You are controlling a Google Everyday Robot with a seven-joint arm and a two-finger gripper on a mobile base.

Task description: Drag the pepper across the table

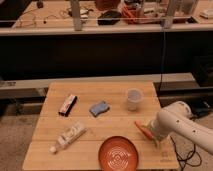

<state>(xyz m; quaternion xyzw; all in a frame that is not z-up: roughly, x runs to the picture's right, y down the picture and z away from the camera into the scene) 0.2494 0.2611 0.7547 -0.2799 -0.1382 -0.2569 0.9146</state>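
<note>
Flanking pincer [152, 135] at pepper [142, 128]: plate [118, 154] and cup [133, 99].

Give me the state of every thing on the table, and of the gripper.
gripper: low near the right edge of the table, at the pepper.
pepper: lying flat, partly hidden by the gripper.
cup: upright.
plate: flat, right side up.
tube: lying on its side.
sponge: lying flat.
bar: lying flat.
</note>
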